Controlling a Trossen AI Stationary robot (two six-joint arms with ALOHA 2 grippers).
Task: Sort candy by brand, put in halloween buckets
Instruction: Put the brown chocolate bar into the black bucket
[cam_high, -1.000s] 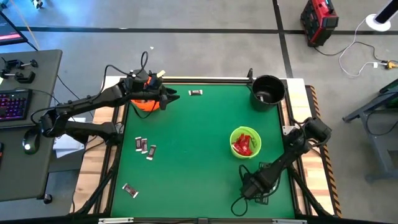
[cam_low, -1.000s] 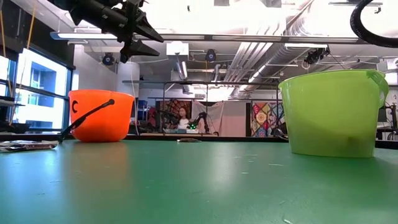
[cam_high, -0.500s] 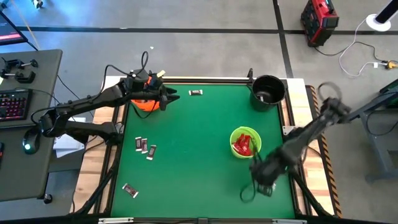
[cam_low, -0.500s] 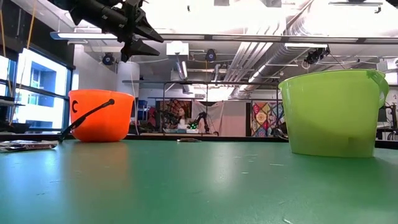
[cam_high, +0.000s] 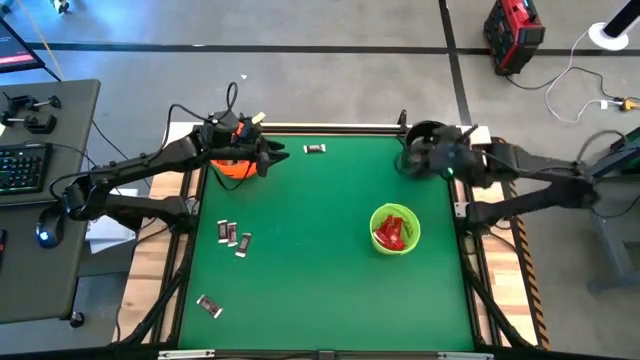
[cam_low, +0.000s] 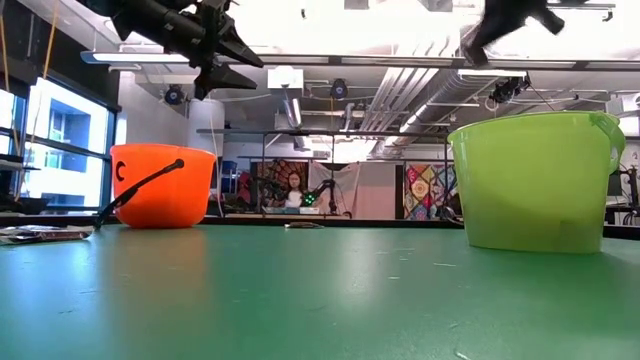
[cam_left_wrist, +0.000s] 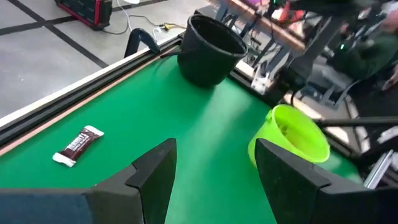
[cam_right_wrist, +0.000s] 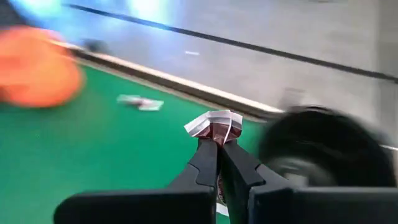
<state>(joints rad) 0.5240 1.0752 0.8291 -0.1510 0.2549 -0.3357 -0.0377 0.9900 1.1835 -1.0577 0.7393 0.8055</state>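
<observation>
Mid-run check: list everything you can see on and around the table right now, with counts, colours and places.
Orange bucket: 1, orange, far left corner, partly under the left arm.
Black bucket: 1, black, far right corner.
Green bucket: 1, lime green, right of centre, red candy inside.
Dark candy by far edge: 1, brown-black, between the orange and black buckets.
Candy cluster: 3, dark and silvery, left side.
Lone candy: 1, silvery, near left corner.
Held candy: 1, brown and silver.
Table: 1, green.
Left gripper: open, above the orange bucket.
Right gripper: shut on held candy, by the black bucket.
</observation>
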